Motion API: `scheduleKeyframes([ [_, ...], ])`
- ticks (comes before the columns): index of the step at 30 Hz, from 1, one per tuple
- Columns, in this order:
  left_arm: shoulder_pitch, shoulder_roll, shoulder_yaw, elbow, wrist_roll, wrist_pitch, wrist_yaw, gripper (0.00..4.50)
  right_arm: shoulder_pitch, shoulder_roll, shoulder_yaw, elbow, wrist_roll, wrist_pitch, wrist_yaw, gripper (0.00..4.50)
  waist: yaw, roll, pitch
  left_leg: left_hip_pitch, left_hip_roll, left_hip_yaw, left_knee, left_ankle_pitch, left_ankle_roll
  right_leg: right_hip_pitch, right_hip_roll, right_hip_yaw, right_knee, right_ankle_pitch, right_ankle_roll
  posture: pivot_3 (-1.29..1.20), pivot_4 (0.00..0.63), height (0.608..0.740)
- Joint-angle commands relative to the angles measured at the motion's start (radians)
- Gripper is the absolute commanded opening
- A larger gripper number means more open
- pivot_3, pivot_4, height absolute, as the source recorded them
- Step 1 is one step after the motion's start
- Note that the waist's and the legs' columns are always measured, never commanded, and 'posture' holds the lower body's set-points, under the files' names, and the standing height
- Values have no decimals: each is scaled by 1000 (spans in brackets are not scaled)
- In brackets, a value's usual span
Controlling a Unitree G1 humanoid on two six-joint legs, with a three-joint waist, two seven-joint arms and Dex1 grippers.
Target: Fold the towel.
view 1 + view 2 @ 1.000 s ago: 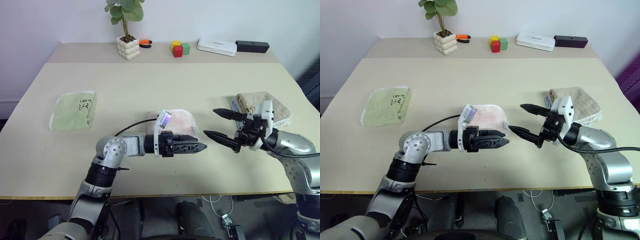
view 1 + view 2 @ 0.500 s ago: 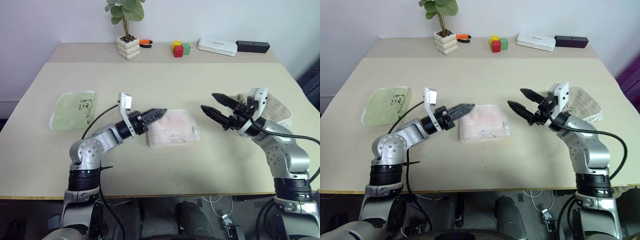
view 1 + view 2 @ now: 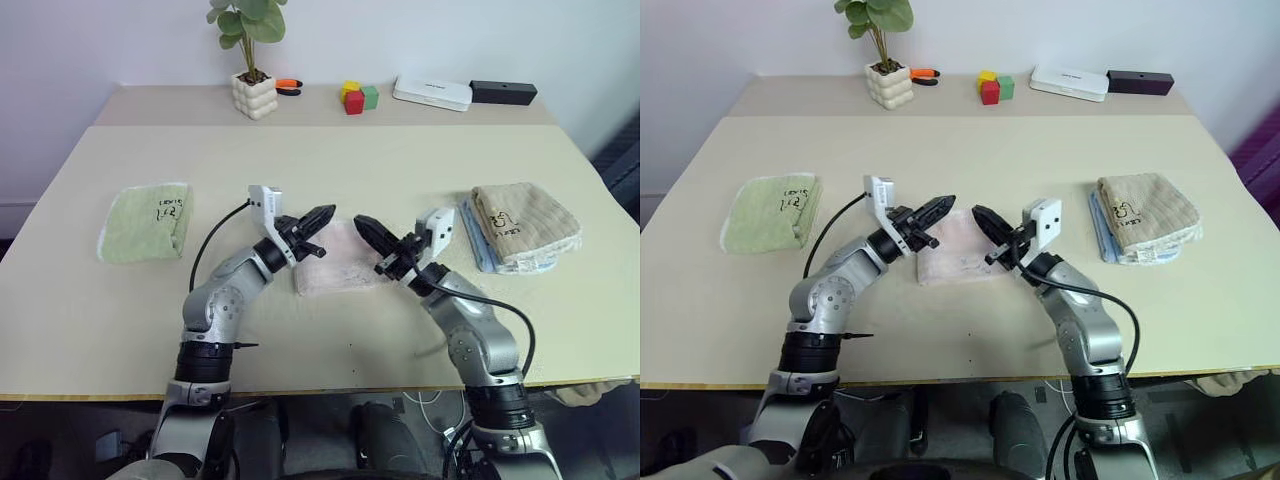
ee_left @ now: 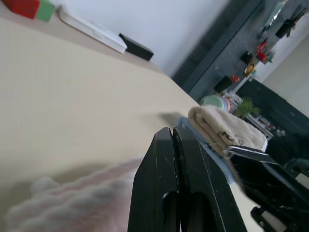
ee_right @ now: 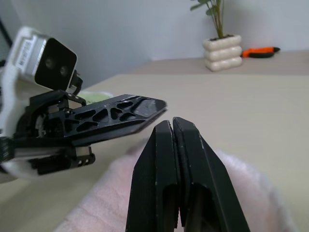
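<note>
I see the pale pink towel (image 3: pixel 337 268) lying folded near the middle of the table (image 3: pixel 330 170), towards my side. Both tools hang just above it, tips aimed at each other with a small gap between them. The left tool (image 3: pixel 318 217) has its fingers pressed together with nothing between them, over the towel's left part. The right tool (image 3: pixel 368 228) is likewise closed on nothing, over the towel's right part. Further left lies a folded light green towel (image 3: pixel 145 222); off to the right, a beige folded towel (image 3: pixel 524 224) sits on something blue. At the far edge stand a potted plant (image 3: pixel 252 62), coloured blocks (image 3: pixel 358 97), a white box (image 3: pixel 433 93) and a black box (image 3: pixel 503 92).
</note>
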Motion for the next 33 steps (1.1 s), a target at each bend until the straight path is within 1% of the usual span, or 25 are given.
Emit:
scheduleKeyframes([
  [1,-16,2,-24,67,91,-75,35,0,-6,40,23,74,-93,-76,-78,36,-1,0,0,0,0,0,0,0,0,0,0,0,0,0,0,0,150,735],
  [5,-40,-6,-16,143,137,-144,49,0,-28,67,33,165,-160,-121,-135,36,0,0,0,0,0,0,0,0,0,0,0,0,0,0,0,0,150,735],
  [8,-49,5,-38,203,192,-197,43,0,-45,64,48,217,-240,-149,-193,36,0,0,0,0,0,0,0,0,0,0,0,0,0,0,0,0,150,735],
  [13,-46,2,-54,249,257,-262,57,0,-52,60,26,244,-259,-135,-227,36,0,0,0,0,0,0,0,0,0,0,0,0,0,0,0,0,150,735],
  [17,-40,-12,-42,252,261,-274,67,0,-51,54,12,249,-266,-129,-243,36,0,0,0,0,0,0,0,0,0,0,0,0,0,0,0,0,150,735],
  [22,-34,-13,-39,250,267,-276,64,0,-55,87,-38,225,-192,-54,-269,36,0,0,0,0,0,0,0,0,0,0,0,0,0,0,0,0,150,735],
  [24,-34,-12,-37,248,267,-274,63,0,-74,131,-120,200,-61,9,-280,36,0,0,0,0,0,0,0,0,0,0,0,0,0,0,0,0,150,735],
  [28,-38,-9,1,233,218,-240,48,0,-87,124,-129,145,9,48,-214,36,-1,0,0,0,0,0,0,0,0,0,0,0,0,0,0,0,150,735],
  [30,-49,1,47,203,150,-191,27,537,-103,111,-143,120,28,54,-203,558,-3,0,0,0,0,0,0,0,0,0,0,0,1,0,0,0,150,735],
  [31,-56,11,64,187,131,-174,26,901,-111,100,-146,113,28,52,-200,891,-4,0,0,0,0,0,0,0,0,0,0,0,1,0,0,0,150,735],
  [32,-61,23,74,168,114,-155,18,1337,-116,94,-152,106,41,60,-190,1339,-4,0,0,0,1,0,0,0,0,0,0,0,1,0,1,0,150,735],
  [33,-68,40,87,135,91,-121,19,1879,-120,81,-156,98,51,65,-175,1833,-5,0,0,0,1,0,-1,0,0,-1,0,0,1,0,1,0,150,735],
])
